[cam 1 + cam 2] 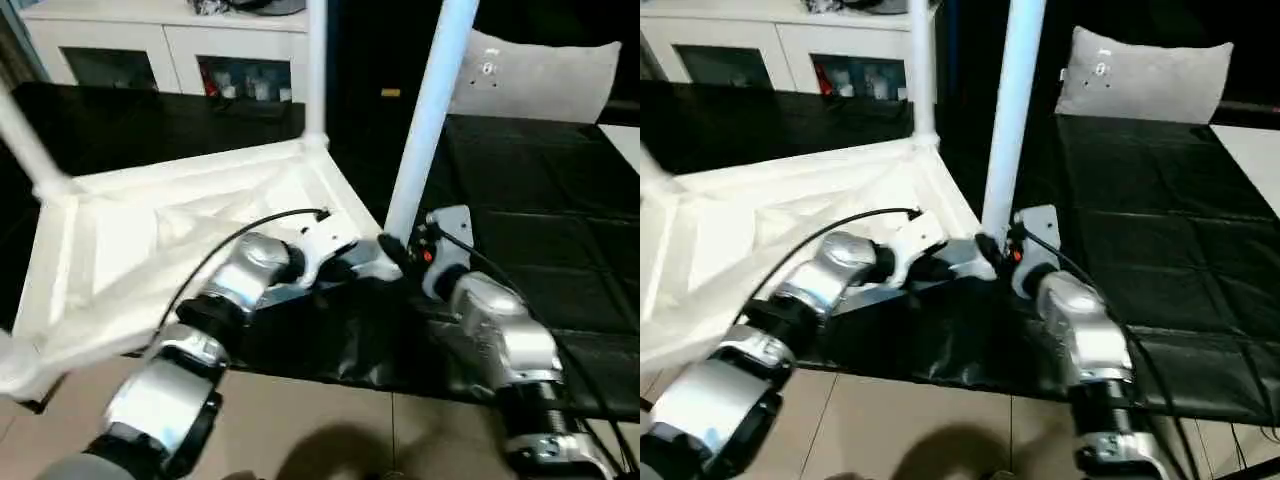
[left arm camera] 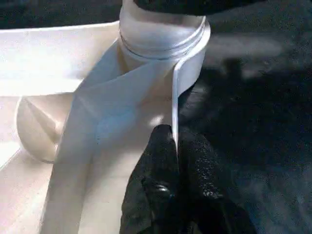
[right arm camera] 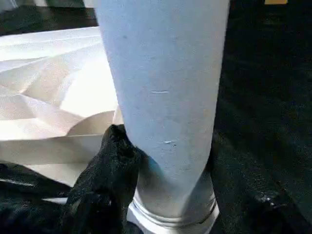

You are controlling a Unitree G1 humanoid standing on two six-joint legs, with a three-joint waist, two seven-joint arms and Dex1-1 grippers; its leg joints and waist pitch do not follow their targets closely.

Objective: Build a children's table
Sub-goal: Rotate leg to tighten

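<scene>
Black sheeting (image 1: 560,240) underlies the tabletop (image 1: 150,250); wrist views show left gripper (image 2: 176,161) apparently pinching its rim, right gripper (image 3: 161,195) around the leg (image 3: 163,87).

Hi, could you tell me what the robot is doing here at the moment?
It is putting a children's table together. The white tabletop lies underside up on a black-covered surface, with legs already standing in its far corners. The right gripper has its fingers around the lower end of another upright leg at the near corner socket. The left gripper is pinched shut on the thin wall of the tabletop's rim right beside that socket, seemingly steadying it.
</scene>
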